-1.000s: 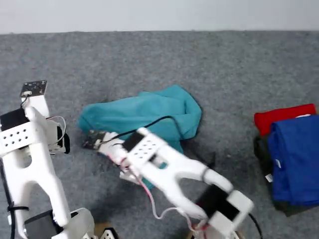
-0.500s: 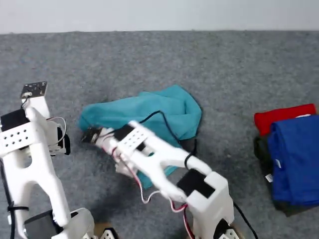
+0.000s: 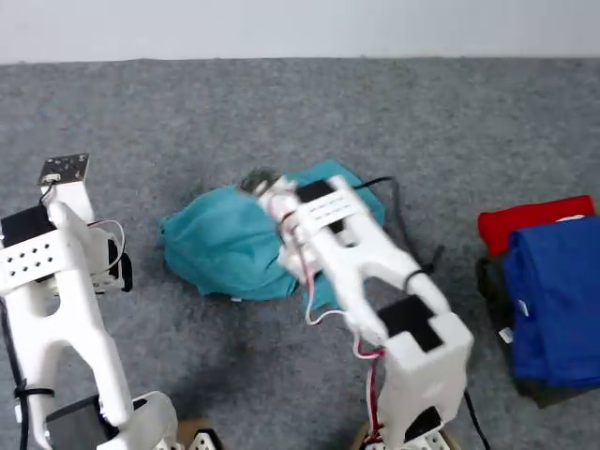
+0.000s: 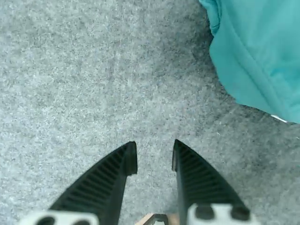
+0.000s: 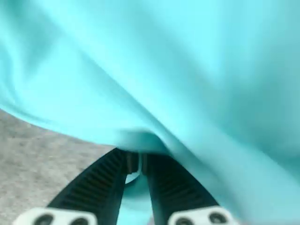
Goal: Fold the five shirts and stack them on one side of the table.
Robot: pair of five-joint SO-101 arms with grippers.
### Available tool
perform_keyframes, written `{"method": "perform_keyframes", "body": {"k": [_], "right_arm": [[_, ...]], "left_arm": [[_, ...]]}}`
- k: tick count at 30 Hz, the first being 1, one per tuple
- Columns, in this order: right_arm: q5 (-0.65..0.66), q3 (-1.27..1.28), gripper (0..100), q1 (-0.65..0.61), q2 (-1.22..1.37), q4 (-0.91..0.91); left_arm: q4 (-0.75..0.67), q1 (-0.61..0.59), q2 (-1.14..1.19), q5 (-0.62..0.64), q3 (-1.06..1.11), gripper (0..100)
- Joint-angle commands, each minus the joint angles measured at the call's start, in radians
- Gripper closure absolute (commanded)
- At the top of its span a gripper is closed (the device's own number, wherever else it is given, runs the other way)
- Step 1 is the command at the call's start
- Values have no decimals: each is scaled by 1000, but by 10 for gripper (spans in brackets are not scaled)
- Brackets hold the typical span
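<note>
Right hand [image 5: 134,165] is clamping a fold of the teal shirt [image 3: 225,248], which is lying bunched in the middle of the worktop [image 3: 281,112]; left hand [image 4: 153,158], fingers apart, is hovering near the shirt's edge; folded shirts [image 3: 548,291] are sitting stacked at one side.

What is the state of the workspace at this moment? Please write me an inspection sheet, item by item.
Surface: grey felt-like table cover.
Job's things: teal shirt bunched near the middle; blue shirt lying over a red shirt and a dark garment, stacked at one side.
Clutter: nothing seen.
Grippers: left gripper open over bare cover, beside the teal shirt; right gripper with fingers shut on the teal shirt.
Cables: black cable and red-white wires along the right arm.
Surroundings: pale wall behind the table.
</note>
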Motion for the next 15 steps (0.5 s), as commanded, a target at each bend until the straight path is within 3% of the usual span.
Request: {"method": "perform_keyframes", "body": {"k": [1, 8, 15], "right_arm": [[-11, -83, 990, 130, -157, 18], [-20, -126, 990, 449, -229, -120], [-226, -126, 990, 656, -170, -432]], "left_arm": [[3, -6, -5, 8, -4, 877], [3, -6, -3, 8, -4, 877], [3, -6, -3, 8, -4, 877]]}}
